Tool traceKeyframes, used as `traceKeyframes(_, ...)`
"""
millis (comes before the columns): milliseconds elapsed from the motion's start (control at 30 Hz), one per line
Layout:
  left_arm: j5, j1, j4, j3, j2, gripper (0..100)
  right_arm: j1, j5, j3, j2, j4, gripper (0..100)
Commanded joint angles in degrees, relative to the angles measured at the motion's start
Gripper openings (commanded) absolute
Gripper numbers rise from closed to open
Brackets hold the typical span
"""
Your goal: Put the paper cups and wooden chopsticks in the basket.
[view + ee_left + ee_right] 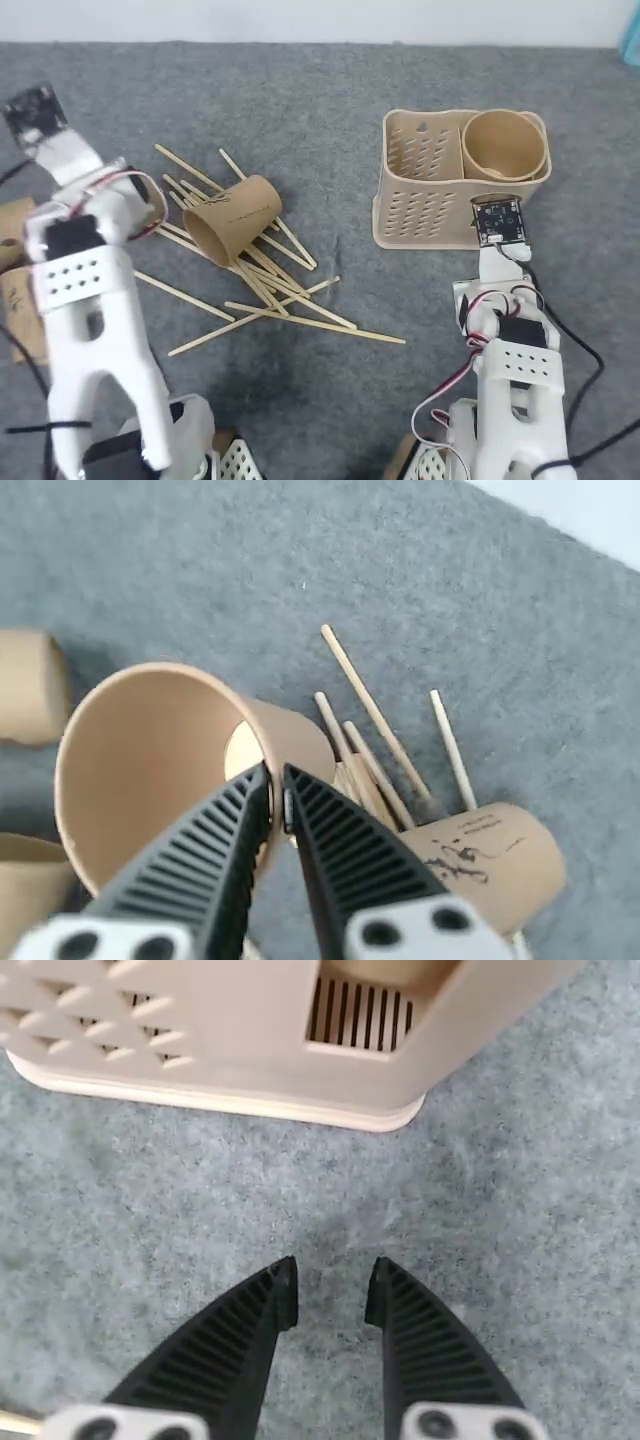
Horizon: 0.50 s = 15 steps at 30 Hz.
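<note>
While the left claw (277, 780) pinched the rim of a lying cup (130, 760) beside the chopsticks (370, 712), the right claw (330, 1290) hung slightly open and empty over the desk (500, 1210), before the basket (250, 1020).

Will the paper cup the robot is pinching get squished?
Maybe a little: the round brown paper cup has thin walls, and the left end effector pinches only one wall at the rim, so it could dent. It looks empty, so probably light. Dropped sideways, it would likely roll.
</note>
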Motion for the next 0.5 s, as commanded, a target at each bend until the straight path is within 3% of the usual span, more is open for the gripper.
traceKeyframes(0,-6.5,-0.8,8.1,-10.4,-0.5,1,0.0,0.8,-0.4,-0.7,-0.1,12.2)
traceKeyframes(267,-18.5,2.5,23.7,-27.4,-0.5,1,0.0,0.7,-0.4,-0.7,0.0,12.1)
traceKeyframes(467,-26.6,10.9,34.3,-42.1,-0.5,1,0.0,0.8,-0.4,-0.7,0.0,12.1)
